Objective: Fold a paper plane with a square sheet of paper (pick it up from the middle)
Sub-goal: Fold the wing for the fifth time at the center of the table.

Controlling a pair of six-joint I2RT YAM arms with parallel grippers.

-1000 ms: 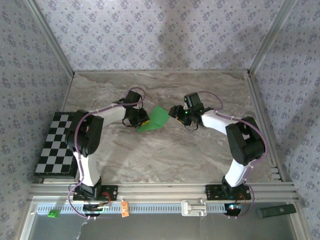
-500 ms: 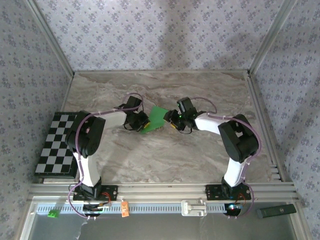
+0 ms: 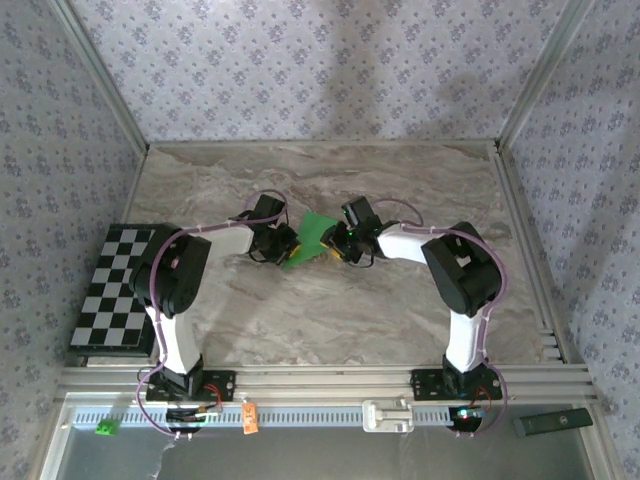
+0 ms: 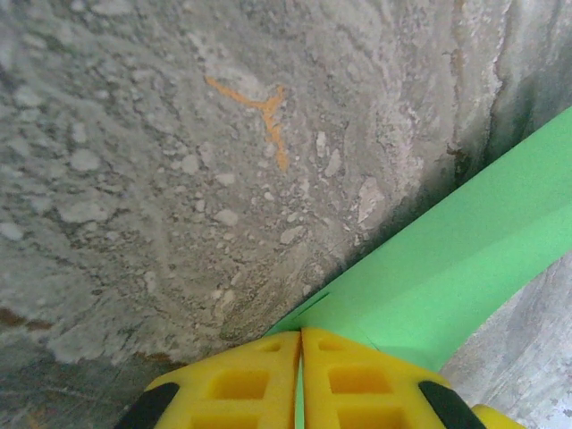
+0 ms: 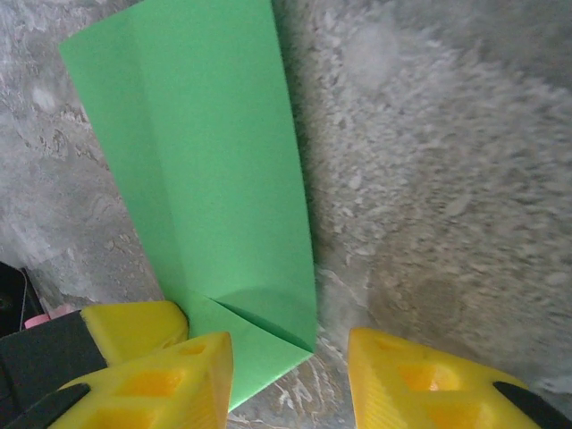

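**A:** Where do we have the square sheet of paper [image 3: 312, 238]?

**B:** Around the middle of the desk [image 3: 350, 310], well apart from all four edges and between our two arms. It is partly folded. Our right wrist view shows a long crease down it and a small turned-in corner at the end nearest that camera.

**A:** And our jaws?

**B:** Our left jaws are clenched on one edge of the sheet, with a thin line of green showing between the yellow pads [image 4: 241, 384]. Our right jaws stand apart on either side of the folded corner and are not pinching it.

**A:** How do we expect it to handle?

**B:** We judge it very light, thin and limp. It should sag wherever we leave it unsupported and slide easily on the smooth desk. A hard or crooked squeeze would probably leave a stray crease.

**A:** So where do we take hold?

**B:** On the doubled layers beside the creases, where we think it is stiffest. We should bite shallow and flat, opposite the left grip, so the sheet stays taut.
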